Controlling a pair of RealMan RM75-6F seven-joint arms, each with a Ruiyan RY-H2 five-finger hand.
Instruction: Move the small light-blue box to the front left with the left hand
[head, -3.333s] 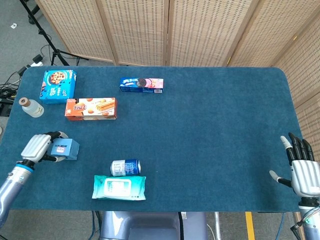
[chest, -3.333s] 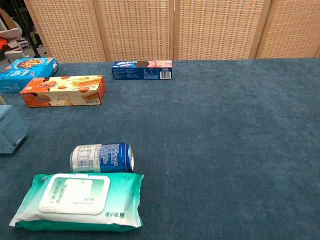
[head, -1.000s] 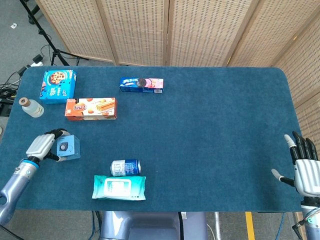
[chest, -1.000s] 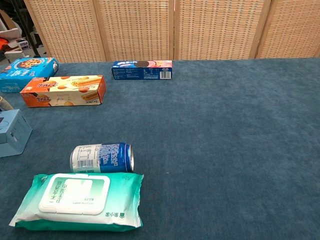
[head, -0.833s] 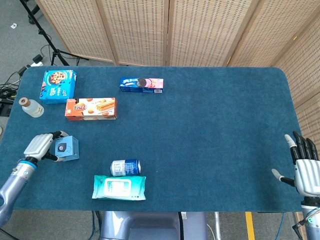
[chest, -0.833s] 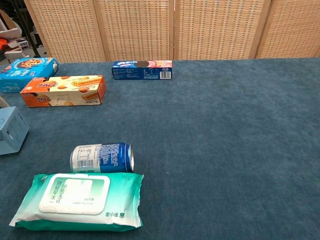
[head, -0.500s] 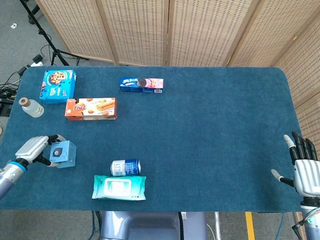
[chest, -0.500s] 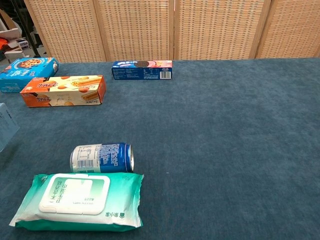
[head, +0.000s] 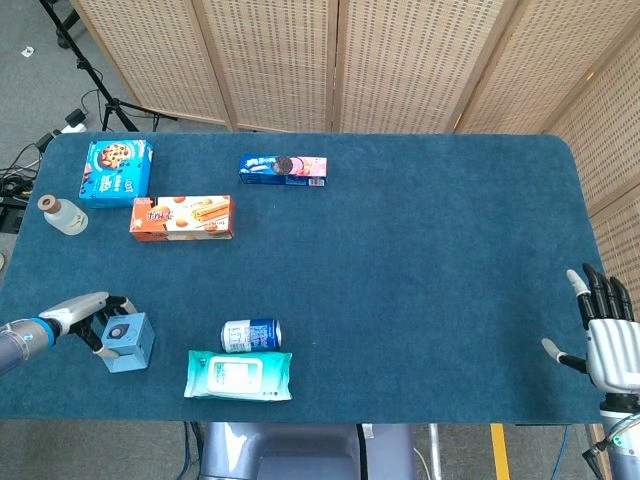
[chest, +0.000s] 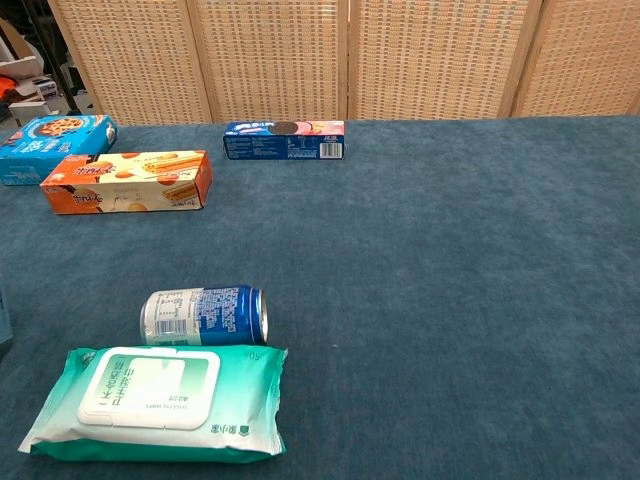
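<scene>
Blue table: left robot hand seemingly around light-blue box.

The table wears a deep teal-blue cloth, and behind it the screen is pale tan wicker in a fine woven grid. On the cloth lie a small light-blue box with a dark round mark on top, a blue-and-silver can, a mint-green wipes pack with a white lid, an orange-and-cream box, a bright blue cookie box (brown cookies printed on it) and a blue-and-pink packet. Both hands are silver-grey with black fingers, the left hand and the right hand alike.
</scene>
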